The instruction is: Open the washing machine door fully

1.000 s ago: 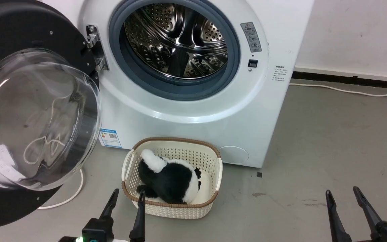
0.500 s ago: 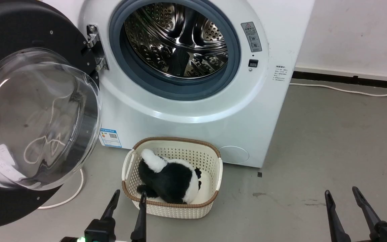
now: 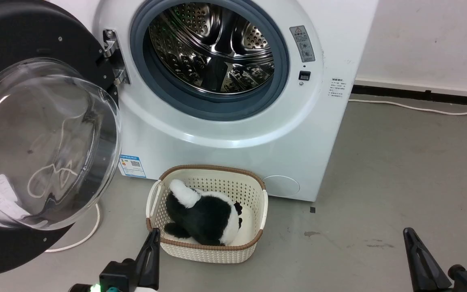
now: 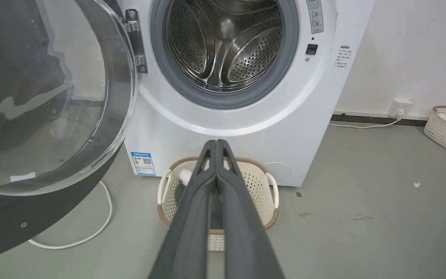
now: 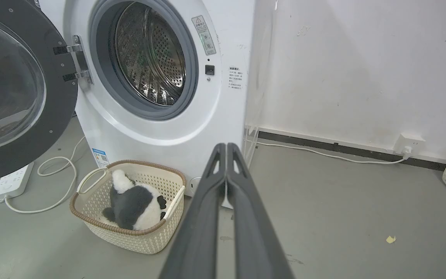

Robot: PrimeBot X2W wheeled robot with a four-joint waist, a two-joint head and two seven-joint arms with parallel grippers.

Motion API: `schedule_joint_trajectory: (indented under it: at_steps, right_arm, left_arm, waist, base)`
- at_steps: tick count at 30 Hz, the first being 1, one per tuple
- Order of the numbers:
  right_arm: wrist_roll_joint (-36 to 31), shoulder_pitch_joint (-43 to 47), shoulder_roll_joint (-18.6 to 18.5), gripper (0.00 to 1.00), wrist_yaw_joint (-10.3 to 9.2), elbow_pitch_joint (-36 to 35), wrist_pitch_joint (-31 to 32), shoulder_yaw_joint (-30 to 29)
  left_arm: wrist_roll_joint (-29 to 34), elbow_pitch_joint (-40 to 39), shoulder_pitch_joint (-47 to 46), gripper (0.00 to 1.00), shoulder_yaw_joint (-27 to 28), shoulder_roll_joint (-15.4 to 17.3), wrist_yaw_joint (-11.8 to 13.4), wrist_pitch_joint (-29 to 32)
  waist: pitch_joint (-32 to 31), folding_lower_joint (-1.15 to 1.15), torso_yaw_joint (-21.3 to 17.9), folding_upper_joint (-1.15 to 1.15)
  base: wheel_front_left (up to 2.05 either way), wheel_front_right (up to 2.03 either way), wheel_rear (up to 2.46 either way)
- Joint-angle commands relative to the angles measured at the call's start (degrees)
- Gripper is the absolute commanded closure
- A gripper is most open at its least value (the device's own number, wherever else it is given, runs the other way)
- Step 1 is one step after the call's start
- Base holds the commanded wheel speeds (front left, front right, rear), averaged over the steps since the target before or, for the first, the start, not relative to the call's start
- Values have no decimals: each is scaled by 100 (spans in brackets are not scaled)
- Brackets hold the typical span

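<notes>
Washing machine door (image 3: pixel 43 142): swung wide on its metal hinge (image 3: pixel 114 56) to the left of the opening. The inner face with the bulging glass bowl is turned out into the room. The black rim's lower edge hangs just above the floor (image 3: pixel 379 162). In the right wrist view the door (image 5: pixel 14 89) lies close to the plane of the machine front, well past a right angle.

Washing machine (image 3: pixel 233 134): mouth fully exposed. Steel drum (image 3: pixel 213 44) and grey gasket (image 3: pixel 201 105) are unobstructed, and nothing crosses the opening.

Judgement: the opening itself looks done, or very nearly. Whether the hinge has any travel left cannot be told from these views. If so, only a light push on the rim would remain.

Left gripper (image 3: pixel 154 234): low in the head view, well clear of the door. Its fingers are pressed together with nothing between them, confirmed in the left wrist view (image 4: pixel 216 143). It touches neither door nor machine.

Right gripper (image 3: pixel 410 234): at lower right over bare floor, well apart from the machine. Its fingers likewise meet tip to tip and carry nothing (image 5: pixel 226 146).

Surroundings: a cream basket (image 3: pixel 213 168) sits on the floor just in front of the machine, holding a black-and-white plush toy (image 3: pixel 205 215). A white cable (image 3: pixel 91 231) loops on the floor under the door.
</notes>
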Motion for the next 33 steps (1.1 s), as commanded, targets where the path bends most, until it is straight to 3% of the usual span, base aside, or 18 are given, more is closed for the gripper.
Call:
schedule_joint_trajectory:
  at_steps: [1, 33]
  right_arm:
    - [-15, -83, 3, 100, 0, 3, 31, 28]
    - [-54, -314, 9, 100, 2, 11, 408, 196]
  left_arm:
    - [71, -37, -25, 100, 62, -45, -44, 34]
    - [472, -216, -84, 100, 523, -274, -297, 407]
  waist:
    - [2, 0, -7, 0]
    - [34, 0, -128, 0]
  base:
    - [0, 0, 0]
    - [0, 0, 0]
